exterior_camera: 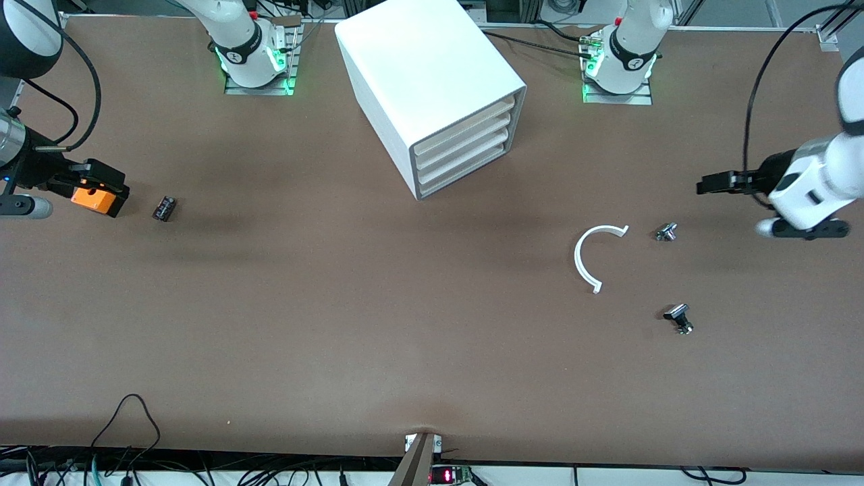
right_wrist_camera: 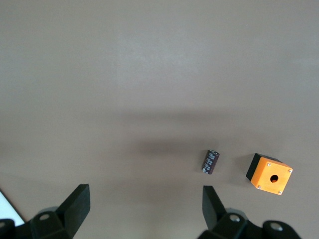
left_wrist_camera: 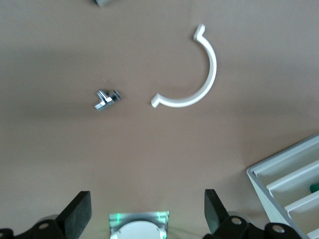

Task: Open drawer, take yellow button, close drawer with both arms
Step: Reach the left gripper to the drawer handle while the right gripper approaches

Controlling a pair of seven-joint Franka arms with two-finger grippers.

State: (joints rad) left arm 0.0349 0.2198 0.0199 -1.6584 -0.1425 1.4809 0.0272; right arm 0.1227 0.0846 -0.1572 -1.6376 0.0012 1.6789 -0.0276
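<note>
- Nearest the front camera, a small black-capped metal part (exterior_camera: 678, 318) lies on the brown worktop (exterior_camera: 337, 324) toward the left arm's end; nothing touches it.
- Farther from the camera lie a white half-ring (exterior_camera: 592, 254) and, just beside it, a small chrome fitting (exterior_camera: 666, 232); both lie loose and apart from the cabinet, likely spare items and not the task's own.
- The left pincer (exterior_camera: 709, 183) hangs over the worktop near the chrome fitting, released, its two fingers (left_wrist_camera: 77, 211) spread wide and gripping nothing; the arm is moving.
- Toward the right arm's end sit an orange cube (right_wrist_camera: 269, 174) with a hole and a small black part (right_wrist_camera: 211, 162) beside it; the right pincer (right_wrist_camera: 144, 209) hovers above them, released and empty.
- Farthest, the white cabinet (exterior_camera: 418, 74) stands between the two bases, its front angled toward the left arm's end, probably for that arm's reach; the shelves in it are open.
- A green part is visible inside one of the open shelves.
</note>
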